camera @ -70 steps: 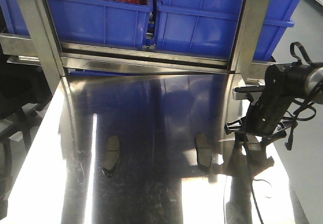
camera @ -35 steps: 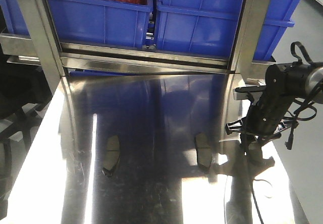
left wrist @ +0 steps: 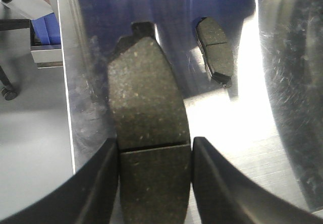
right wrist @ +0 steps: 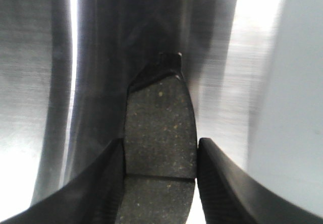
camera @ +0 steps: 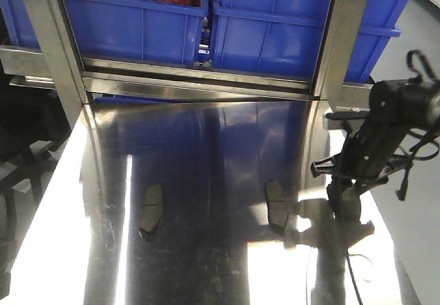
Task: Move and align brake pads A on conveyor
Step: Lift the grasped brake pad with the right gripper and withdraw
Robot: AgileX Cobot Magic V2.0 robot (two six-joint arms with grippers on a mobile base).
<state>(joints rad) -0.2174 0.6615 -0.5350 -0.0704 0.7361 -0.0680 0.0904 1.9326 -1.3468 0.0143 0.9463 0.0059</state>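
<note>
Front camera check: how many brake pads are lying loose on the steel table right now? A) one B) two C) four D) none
B: the left brake pad and the right brake pad lie apart on the steel table; no others show there.

The shiny stainless-steel table (camera: 206, 270) is presenting a bright, mirror-like metal finish, with fine scuffs showing in the left wrist view. The dark-grey curved brake pad (left wrist: 149, 113) clamped in the left gripper (left wrist: 155, 142) is showing a matt, coarse, speckled face. The matching pad (right wrist: 160, 118) clamped in the right gripper (right wrist: 161, 143) is looking equally grainy. The black gripper fingers (left wrist: 96, 183) are appearing as smooth, semi-matt plastic. The blue rectangular bins (camera: 268, 37) are reading as smooth moulded plastic, carrying a slight sheen.
</note>
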